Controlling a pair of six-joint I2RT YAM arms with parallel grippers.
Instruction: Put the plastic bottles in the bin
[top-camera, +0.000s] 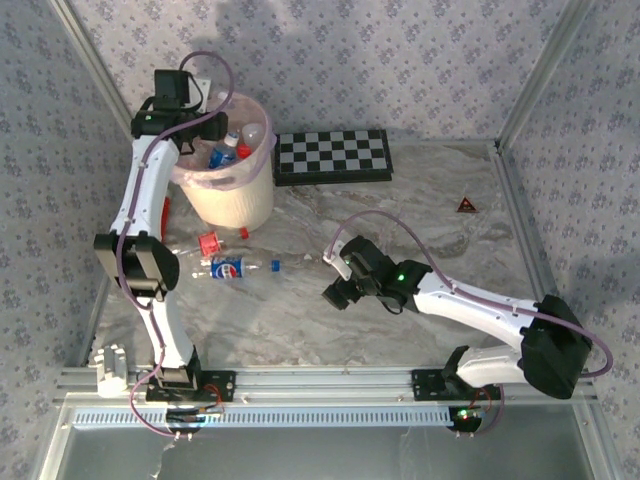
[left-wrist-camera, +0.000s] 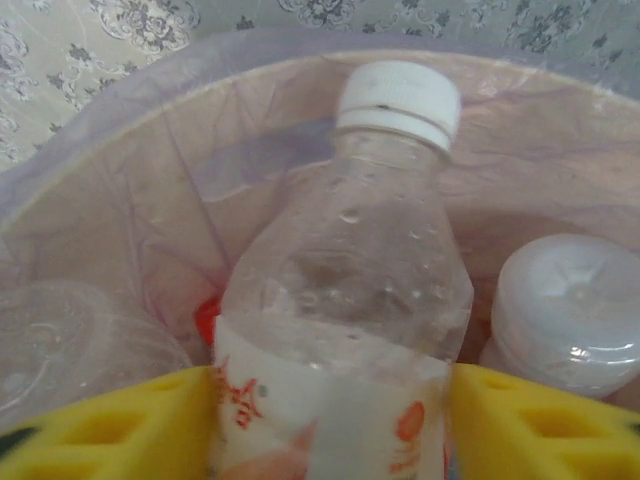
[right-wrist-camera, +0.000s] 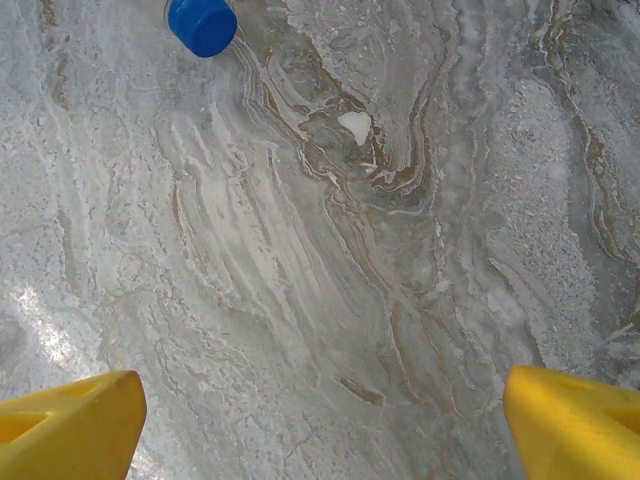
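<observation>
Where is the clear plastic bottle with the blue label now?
The clear blue-label bottle lies on its side on the marble table, left of centre in the top view, in front of the cream-white bin.

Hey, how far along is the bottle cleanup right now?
Done: several bottles lie in the bin. In hand: a white-capped bottle sits in the left pincer over the bin; grip unclear. Left: at least the blue-capped bottle on the table, near the open right pincer.

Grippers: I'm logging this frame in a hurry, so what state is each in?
Left gripper: flanks the white-capped bottle over the bin; whether it grips cannot be told.
Right gripper: open, holding nothing.
</observation>
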